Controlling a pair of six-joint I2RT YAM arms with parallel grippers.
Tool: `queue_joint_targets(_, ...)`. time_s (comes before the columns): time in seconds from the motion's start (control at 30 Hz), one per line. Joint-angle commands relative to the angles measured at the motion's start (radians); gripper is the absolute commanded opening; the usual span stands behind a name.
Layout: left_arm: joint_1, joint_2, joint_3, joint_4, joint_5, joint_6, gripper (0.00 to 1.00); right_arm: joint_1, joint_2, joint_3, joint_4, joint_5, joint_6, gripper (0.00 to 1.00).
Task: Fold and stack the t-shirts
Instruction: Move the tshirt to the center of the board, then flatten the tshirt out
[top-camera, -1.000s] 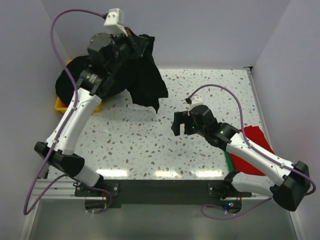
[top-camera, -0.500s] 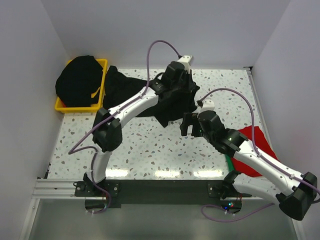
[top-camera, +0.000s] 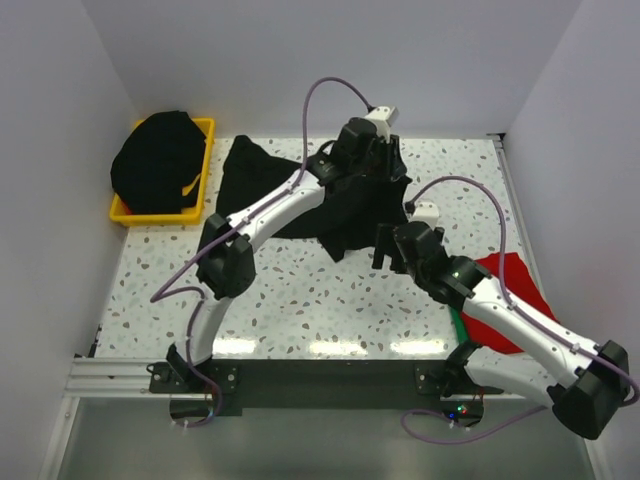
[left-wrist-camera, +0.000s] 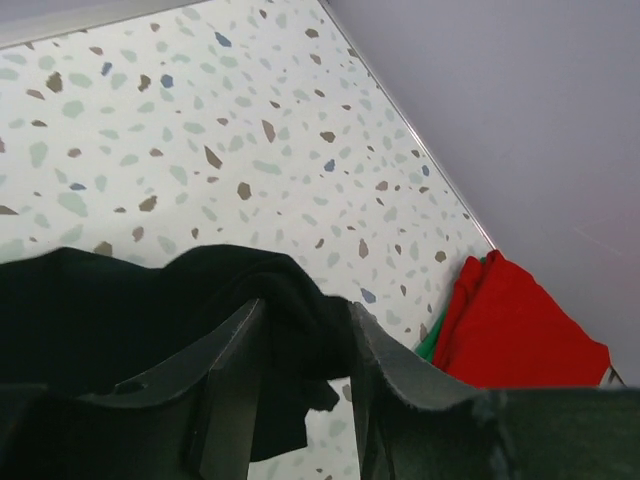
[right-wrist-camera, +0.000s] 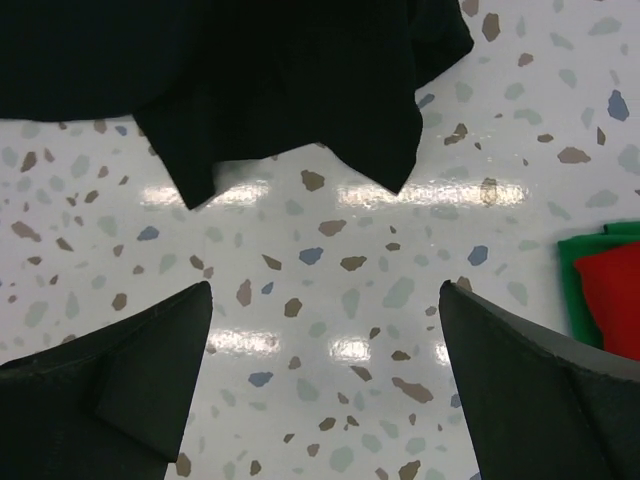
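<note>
A black t-shirt (top-camera: 262, 185) lies spread and rumpled across the back middle of the table. My left gripper (top-camera: 372, 175) is over its right end. In the left wrist view that gripper (left-wrist-camera: 305, 310) stands open, with a fold of the black t-shirt (left-wrist-camera: 120, 300) bunched between its fingers. My right gripper (top-camera: 388, 252) hovers wide open just in front of the shirt's hanging corners (right-wrist-camera: 280, 80), and only bare table shows between its fingers (right-wrist-camera: 325, 290). A folded red t-shirt (top-camera: 510, 290) lies at the right edge, partly under my right arm.
A yellow bin (top-camera: 205, 160) at the back left holds a heap of black t-shirts (top-camera: 160, 160). A green cloth (top-camera: 457, 325) peeks out from under the red t-shirt (right-wrist-camera: 615, 300). Walls close the table at the back, left and right.
My left arm swung from above the bin to the back middle and brought the black t-shirt down onto the table. Its jaws have parted. My right gripper shifted slightly right.
</note>
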Motion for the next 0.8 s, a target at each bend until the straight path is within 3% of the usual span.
queue_joint_targets(0.0,0.086,0.013,0.074,-0.001,0.075,-0.021,0.44,-0.065,0.065,0.04,0.022,-0.025,-0.002,0.99)
queue_joint_targets(0.07,0.133,0.018,0.068,-0.011,0.118,-0.036,0.53,-0.137,0.091,0.05,0.043,-0.071,-0.014,0.99)
queue_joint_targets(0.17,0.175,-0.025,-0.003,-0.045,0.124,-0.035,0.57,-0.214,0.14,0.056,0.089,-0.134,-0.026,0.99)
queue_joint_targets(0.37,0.248,-0.293,-0.4,0.0,0.008,-0.111,0.53,-0.324,0.303,0.088,0.157,-0.237,-0.012,0.96)
queue_joint_targets(0.5,0.352,-0.466,-0.648,0.001,-0.067,-0.169,0.5,-0.371,0.378,0.061,0.227,-0.304,0.027,0.86)
queue_joint_targets(0.53,0.372,-0.532,-0.741,0.004,-0.069,-0.188,0.49,-0.371,0.395,0.056,0.237,-0.311,0.03,0.8)
queue_joint_targets(0.77,0.494,-0.723,-0.994,0.009,-0.071,-0.196,0.49,-0.371,0.518,0.01,0.332,-0.349,0.081,0.7)
